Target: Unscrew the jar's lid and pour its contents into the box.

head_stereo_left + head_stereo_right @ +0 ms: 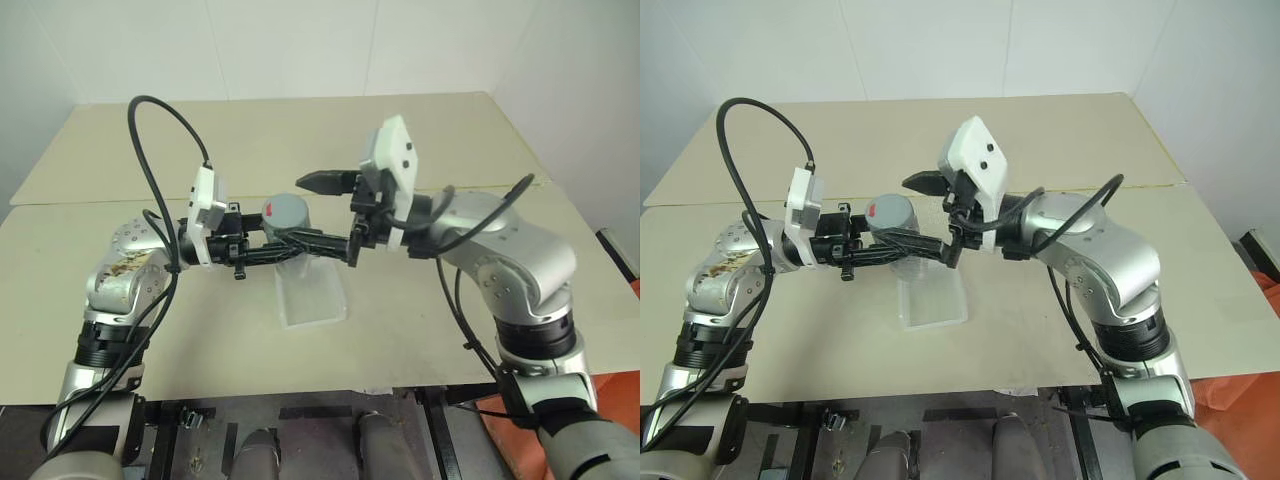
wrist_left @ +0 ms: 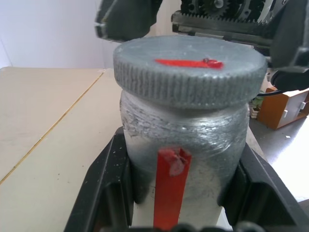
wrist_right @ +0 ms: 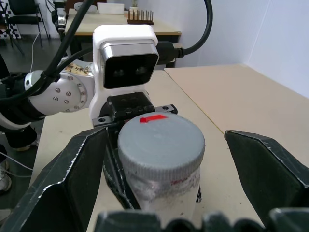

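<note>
My left gripper (image 1: 283, 240) is shut on the jar (image 2: 183, 130), holding it upright above the table. Its fingers (image 2: 104, 186) press on both sides of the cloudy body, which bears a red tape strip. The grey ribbed lid (image 3: 161, 140), marked with a red line, sits on the jar. My right gripper (image 3: 165, 137) is open, with its jaws wide on either side of the lid and not touching it. The clear box (image 1: 312, 295) lies on the table directly below the jar. The contents are hidden behind the jar's cloudy wall.
The beige table (image 1: 450, 330) has a seam running across it behind the arms, and its front edge is close to me. An orange crate (image 2: 282, 108) stands off to the side beyond the table. More desks and a chair stand farther back in the room.
</note>
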Motion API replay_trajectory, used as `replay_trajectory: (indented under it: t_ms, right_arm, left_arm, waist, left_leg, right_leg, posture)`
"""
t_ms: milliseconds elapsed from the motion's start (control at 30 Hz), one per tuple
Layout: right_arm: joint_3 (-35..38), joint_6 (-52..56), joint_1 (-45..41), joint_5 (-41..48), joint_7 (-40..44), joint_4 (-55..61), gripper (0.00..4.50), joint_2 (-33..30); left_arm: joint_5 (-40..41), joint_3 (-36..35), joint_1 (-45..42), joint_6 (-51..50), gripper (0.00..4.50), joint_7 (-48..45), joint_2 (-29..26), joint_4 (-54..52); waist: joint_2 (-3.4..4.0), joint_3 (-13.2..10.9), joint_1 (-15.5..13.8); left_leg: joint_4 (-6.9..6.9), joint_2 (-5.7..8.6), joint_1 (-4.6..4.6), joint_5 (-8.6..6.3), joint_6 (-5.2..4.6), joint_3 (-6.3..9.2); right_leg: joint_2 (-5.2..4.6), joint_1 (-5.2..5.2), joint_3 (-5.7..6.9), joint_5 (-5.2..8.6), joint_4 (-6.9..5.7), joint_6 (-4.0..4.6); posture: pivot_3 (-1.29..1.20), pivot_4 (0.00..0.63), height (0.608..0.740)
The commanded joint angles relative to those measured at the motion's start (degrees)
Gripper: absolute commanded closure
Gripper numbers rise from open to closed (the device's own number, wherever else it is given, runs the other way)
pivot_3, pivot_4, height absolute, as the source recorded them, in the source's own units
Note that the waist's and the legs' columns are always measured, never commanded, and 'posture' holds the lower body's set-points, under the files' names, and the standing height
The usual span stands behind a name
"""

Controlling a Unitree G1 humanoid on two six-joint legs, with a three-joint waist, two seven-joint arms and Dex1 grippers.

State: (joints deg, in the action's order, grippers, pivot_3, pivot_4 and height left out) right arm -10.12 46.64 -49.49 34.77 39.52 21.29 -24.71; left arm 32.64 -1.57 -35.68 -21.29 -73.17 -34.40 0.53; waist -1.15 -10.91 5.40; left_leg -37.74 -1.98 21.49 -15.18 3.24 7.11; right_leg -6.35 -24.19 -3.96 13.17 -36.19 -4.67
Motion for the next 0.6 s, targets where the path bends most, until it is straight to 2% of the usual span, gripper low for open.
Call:
replay_trajectory:
  t_ms: [33,167,200,267,367,600]
  right_arm:
    - [-0.3,-0.3,-1.9,-0.7,-0.1,0.5,0.02,1.0]
    - [-0.6,0.0,-2.2,-1.0,0.1,-0.1,0.02,1.7]
    - [-0.6,0.0,-2.3,-1.0,0.1,-0.2,0.19,1.8]
    - [-0.5,0.0,-2.4,-1.0,0.0,-0.3,0.64,2.1]
    - [-0.4,0.1,-2.5,-0.8,0.4,-0.3,1.67,2.2]
    - [2.0,2.7,-2.8,2.4,0.1,0.1,1.76,2.8]
  left_arm:
    - [0.5,-1.0,-0.1,1.2,2.58,0.2,-0.3,-2.5]
    - [0.6,-1.3,0.3,1.0,2.58,0.4,-0.6,-3.0]
    - [0.6,-1.3,0.4,0.9,2.58,0.4,-0.7,-3.1]
    - [0.7,-1.4,0.5,0.8,2.58,0.4,-0.8,-3.3]
    - [0.7,-1.4,0.6,0.8,2.58,0.5,-0.9,-3.4]
    - [0.4,-1.3,1.0,1.0,2.58,0.2,-1.3,-3.3]
  waist:
    - [0.0,0.0,0.0]
    - [0.0,0.0,0.0]
    - [0.0,0.0,0.0]
    - [0.0,0.0,0.0]
    - [0.0,0.0,0.0]
    - [0.0,0.0,0.1]
  left_leg:
    - [0.0,0.0,0.0,0.0,0.0,0.0]
    - [0.0,0.0,0.0,0.0,0.0,0.0]
    - [0.0,0.0,0.0,0.0,0.0,0.0]
    - [0.0,0.0,-0.01,0.0,0.0,0.0]
    - [0.0,0.0,0.0,0.0,0.0,0.0]
    - [0.0,0.0,-0.01,0.0,0.0,0.0]
  right_leg:
    - [0.0,0.0,0.0,0.0,0.0,0.0]
    - [0.0,0.0,0.0,0.0,-0.01,0.0]
    - [0.0,0.0,0.0,0.0,-0.01,0.0]
    - [0.0,0.0,0.0,0.0,-0.01,0.0]
    - [0.0,0.0,0.0,0.0,-0.01,0.0]
    - [0.0,0.0,0.0,0.0,-0.01,0.0]
  posture:
    - [0.0,0.15,0.74]
    - [0.0,0.15,0.74]
    - [0.0,0.15,0.74]
    - [0.0,0.15,0.74]
    - [0.0,0.15,0.74]
    - [0.0,0.15,0.74]
